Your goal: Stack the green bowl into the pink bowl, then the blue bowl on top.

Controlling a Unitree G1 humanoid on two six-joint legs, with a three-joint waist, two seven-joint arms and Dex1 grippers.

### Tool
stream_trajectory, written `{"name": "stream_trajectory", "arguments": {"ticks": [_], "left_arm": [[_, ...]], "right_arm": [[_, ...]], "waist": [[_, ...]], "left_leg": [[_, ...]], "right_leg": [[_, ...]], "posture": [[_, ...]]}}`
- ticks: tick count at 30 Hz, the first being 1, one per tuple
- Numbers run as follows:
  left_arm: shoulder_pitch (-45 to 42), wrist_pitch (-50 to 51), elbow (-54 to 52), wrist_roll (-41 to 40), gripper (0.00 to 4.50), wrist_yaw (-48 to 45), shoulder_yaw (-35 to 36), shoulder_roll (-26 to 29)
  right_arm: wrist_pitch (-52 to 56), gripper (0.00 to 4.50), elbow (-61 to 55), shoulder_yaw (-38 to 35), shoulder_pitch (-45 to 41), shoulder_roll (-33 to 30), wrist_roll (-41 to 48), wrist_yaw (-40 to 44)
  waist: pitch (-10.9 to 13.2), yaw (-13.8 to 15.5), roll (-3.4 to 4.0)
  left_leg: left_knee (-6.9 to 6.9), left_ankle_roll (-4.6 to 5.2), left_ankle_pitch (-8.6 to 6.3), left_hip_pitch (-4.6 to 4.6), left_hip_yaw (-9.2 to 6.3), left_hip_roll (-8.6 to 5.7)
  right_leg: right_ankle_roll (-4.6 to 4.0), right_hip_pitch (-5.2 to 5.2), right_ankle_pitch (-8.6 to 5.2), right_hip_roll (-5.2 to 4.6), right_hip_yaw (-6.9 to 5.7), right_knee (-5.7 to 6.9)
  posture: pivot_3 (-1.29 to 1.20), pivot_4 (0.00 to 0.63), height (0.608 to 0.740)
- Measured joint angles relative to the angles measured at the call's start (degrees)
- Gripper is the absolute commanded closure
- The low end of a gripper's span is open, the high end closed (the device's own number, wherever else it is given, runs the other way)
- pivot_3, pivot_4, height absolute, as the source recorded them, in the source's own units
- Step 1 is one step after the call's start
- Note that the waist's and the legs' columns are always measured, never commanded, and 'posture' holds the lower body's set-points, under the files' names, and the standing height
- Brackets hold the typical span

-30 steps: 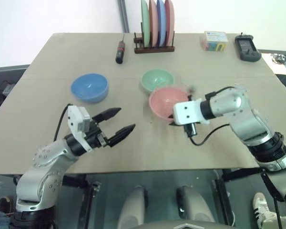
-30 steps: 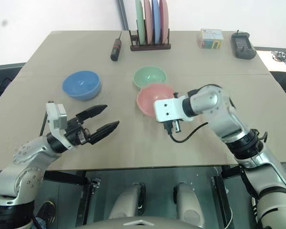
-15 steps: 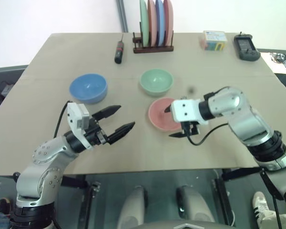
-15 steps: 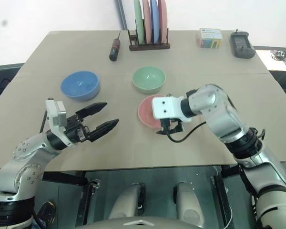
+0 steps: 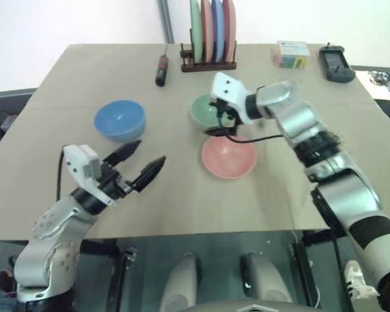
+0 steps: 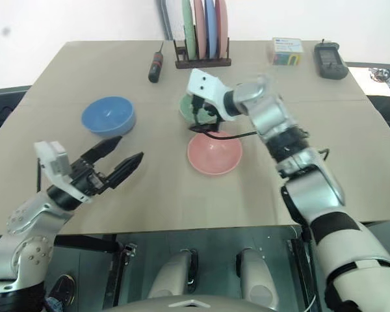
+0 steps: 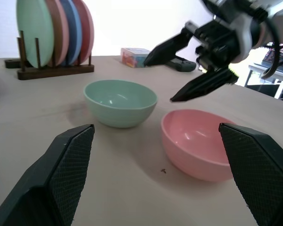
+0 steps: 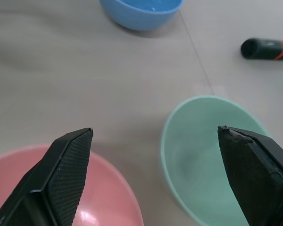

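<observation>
The green bowl [image 5: 199,108] stands upright at mid-table, with the pink bowl [image 5: 229,158] just nearer to me and apart from it. The blue bowl [image 5: 119,119] sits alone to the left. My right gripper [image 5: 213,121] hovers open over the green bowl's near rim, one finger above the bowl and one toward the pink bowl, holding nothing. In the right wrist view the green bowl [image 8: 212,155] and pink bowl [image 8: 85,197] lie between its fingers. My left gripper [image 5: 151,151] is open and empty near the front left, pointing toward the bowls.
A wooden rack of upright plates [image 5: 210,32] stands at the far edge, with a black-handled screwdriver [image 5: 163,68] to its left. A small colourful box [image 5: 293,54] and a black device [image 5: 337,64] lie at the far right. Bare table lies between the blue bowl and the other two.
My right gripper opened, let go of the pink bowl's rim and swung away to above the green bowl. The pink bowl now rests flat, nearer me. My left gripper drifted slightly left.
</observation>
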Motion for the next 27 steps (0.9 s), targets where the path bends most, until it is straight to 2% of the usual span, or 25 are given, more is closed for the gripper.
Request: {"name": "stream_trajectory", "arguments": {"ticks": [4, 7, 10, 11, 12, 20, 21, 27], "left_arm": [[3.2, -0.9, -1.9, 0.1, 0.00, 2.4, 2.3, -0.7], [5.3, -1.1, -3.9, 0.1, 0.00, 3.8, 2.9, -1.0], [6.8, -1.4, -5.4, 0.1, 0.00, 4.8, 3.9, -1.1], [7.3, -1.7, -5.9, 0.1, 0.00, 5.1, 4.0, -1.1], [7.8, -1.9, -6.2, 0.1, 0.00, 5.3, 4.0, -1.3], [10.1, -2.4, -7.7, 0.0, 0.00, 6.7, 4.4, -1.7], [10.2, -2.5, -7.7, 0.0, 0.00, 6.8, 4.4, -1.7], [10.5, -2.8, -7.8, 0.0, 0.00, 6.9, 4.4, -1.7]], "right_arm": [[-7.1, 0.08, 17.5, -0.5, -4.6, 5.1, -1.8, -6.3], [-11.0, 0.08, 26.5, -1.5, -6.9, 7.2, -3.2, -11.5], [-12.9, 0.08, 30.8, -2.5, -7.9, 7.9, -4.0, -14.5], [-13.1, 0.59, 32.0, -2.7, -8.0, 8.1, -4.3, -15.4], [-13.3, 0.80, 33.0, -2.8, -8.0, 8.4, -4.7, -16.0], [-15.3, 4.30, 35.3, -4.4, -8.2, 9.5, -6.8, -17.0], [-15.6, 4.43, 35.4, -4.6, -8.3, 9.7, -7.1, -16.9], [-18.7, 4.43, 35.3, -4.6, -8.4, 9.7, -8.1, -14.7]], "waist": [[0.0, 0.0, 0.01], [0.0, 0.1, 0.01], [0.0, 0.0, 0.02], [0.0, -0.1, 0.02], [0.0, -0.1, 0.02], [0.0, -0.1, 0.03], [0.0, -0.1, 0.03], [0.0, -0.1, 0.03]], "left_leg": [[-0.10, 0.00, 0.00, 0.02, -0.01, 0.00], [-0.14, -0.01, 0.00, 0.02, -0.01, -0.01], [-0.17, -0.01, 0.00, 0.03, -0.01, -0.01], [-0.20, -0.01, 0.00, 0.04, -0.01, -0.01], [-0.22, -0.01, 0.00, 0.05, -0.01, -0.01], [-0.26, -0.01, 0.00, 0.04, -0.01, -0.01], [-0.26, -0.01, 0.00, 0.04, -0.01, -0.01], [-0.28, -0.01, 0.00, 0.04, -0.01, -0.01]], "right_leg": [[-0.01, -0.01, -0.01, 0.00, -0.02, -0.02], [-0.02, -0.01, -0.01, -0.01, -0.01, -0.07], [-0.03, -0.02, -0.02, -0.01, 0.00, -0.08], [-0.03, -0.02, -0.02, -0.01, 0.00, -0.08], [-0.03, -0.03, -0.02, -0.01, 0.00, -0.08], [-0.03, -0.06, -0.02, 0.01, 0.00, -0.08], [-0.03, -0.06, -0.02, 0.01, -0.01, -0.08], [-0.03, -0.07, -0.02, 0.01, 0.00, -0.08]], "posture": [[0.00, 0.150, 0.740], [0.00, 0.150, 0.740], [0.00, 0.150, 0.740], [0.00, 0.150, 0.740], [0.00, 0.150, 0.740], [0.00, 0.150, 0.740], [0.00, 0.150, 0.740], [0.00, 0.150, 0.740]]}}
